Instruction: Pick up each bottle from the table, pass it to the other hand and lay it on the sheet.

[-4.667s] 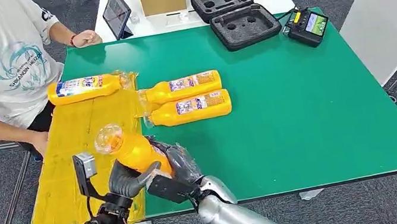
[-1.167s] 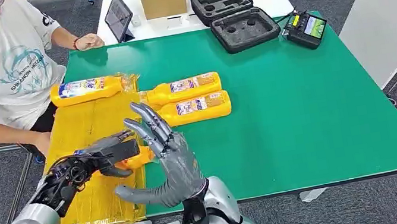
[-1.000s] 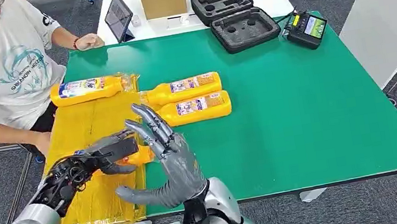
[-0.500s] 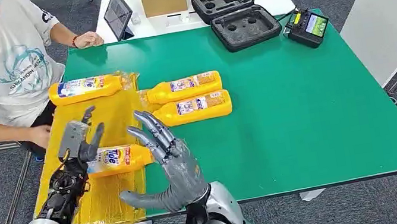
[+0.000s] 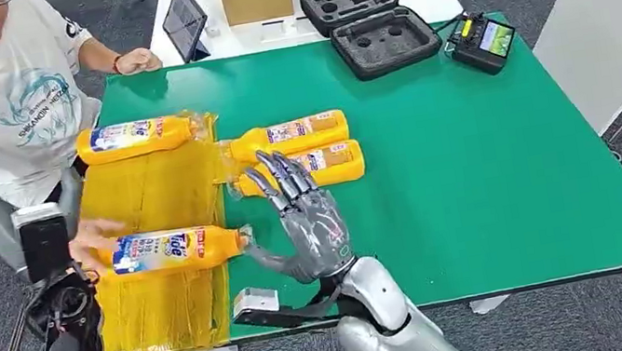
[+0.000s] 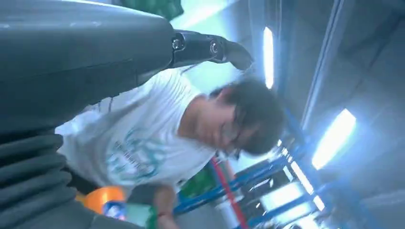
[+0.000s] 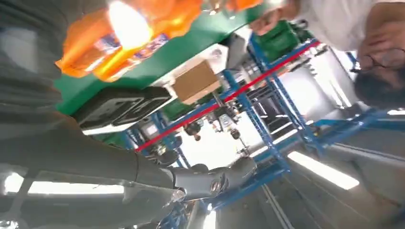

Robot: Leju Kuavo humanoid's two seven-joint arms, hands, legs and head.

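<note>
While on the yellow sheet, two bottles; right hand spread, empty; left unclear.

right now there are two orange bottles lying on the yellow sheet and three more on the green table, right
Not quite. The head view shows two orange bottles on the yellow sheet, but only two more on the green table, not three.
</note>
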